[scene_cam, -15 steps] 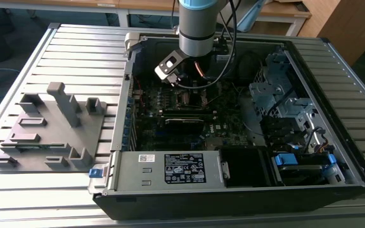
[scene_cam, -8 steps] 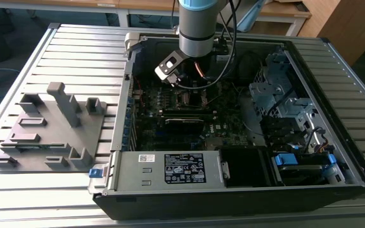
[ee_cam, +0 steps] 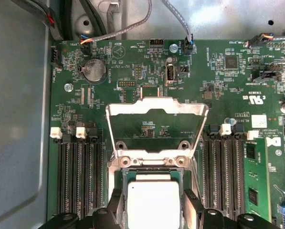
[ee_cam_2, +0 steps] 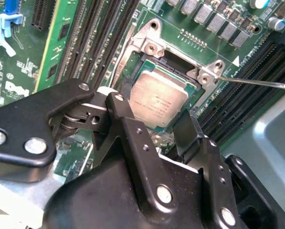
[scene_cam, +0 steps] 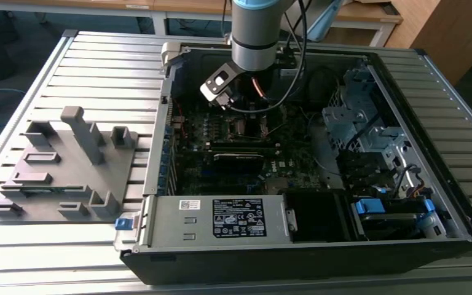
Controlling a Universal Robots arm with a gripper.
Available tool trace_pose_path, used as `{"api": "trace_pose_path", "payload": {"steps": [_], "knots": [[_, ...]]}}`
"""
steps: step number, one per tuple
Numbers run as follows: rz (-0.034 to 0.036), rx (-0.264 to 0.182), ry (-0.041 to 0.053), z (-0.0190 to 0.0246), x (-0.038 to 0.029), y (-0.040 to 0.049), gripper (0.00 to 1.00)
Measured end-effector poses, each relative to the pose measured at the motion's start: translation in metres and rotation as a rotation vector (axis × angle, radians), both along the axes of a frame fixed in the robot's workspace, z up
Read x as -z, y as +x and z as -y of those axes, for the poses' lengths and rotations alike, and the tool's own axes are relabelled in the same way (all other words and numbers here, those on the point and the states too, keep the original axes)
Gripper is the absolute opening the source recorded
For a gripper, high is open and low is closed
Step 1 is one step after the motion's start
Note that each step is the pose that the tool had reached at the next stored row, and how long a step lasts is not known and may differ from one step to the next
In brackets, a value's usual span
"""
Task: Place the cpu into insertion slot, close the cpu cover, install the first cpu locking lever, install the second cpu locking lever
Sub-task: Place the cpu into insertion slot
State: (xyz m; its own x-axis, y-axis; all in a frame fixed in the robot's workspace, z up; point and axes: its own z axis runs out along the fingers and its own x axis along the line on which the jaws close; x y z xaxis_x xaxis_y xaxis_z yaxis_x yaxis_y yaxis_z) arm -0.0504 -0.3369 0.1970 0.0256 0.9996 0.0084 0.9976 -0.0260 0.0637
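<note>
In the exterior view my gripper reaches down into the open computer case over the green circuit board. The cpu, a flat silvery square, sits between my two black fingers, which press against its opposite edges. It hovers just over the insertion slot, whose dark inside shows along one side. In the first wrist view the cpu lies between the fingertips of my gripper. The cpu cover, a silvery frame with a square window, stands swung open beyond the slot. A thin metal locking lever sticks out sideways, unlatched.
Long black memory slots run along both sides of the socket. A green card stands beside them. Cables hang over the board's edge. A grey fixture plate lies on the table at the exterior view's left of the case.
</note>
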Motion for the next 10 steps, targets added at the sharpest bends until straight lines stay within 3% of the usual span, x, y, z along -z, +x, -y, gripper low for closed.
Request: {"api": "trace_pose_path", "payload": {"steps": [3, 10], "knots": [[-0.0001, 0.0, -0.0002, 0.0, -0.0039, 0.0, 0.62], [0.0, 0.0, 0.0, 0.0, -0.0042, 0.0, 0.62]]}}
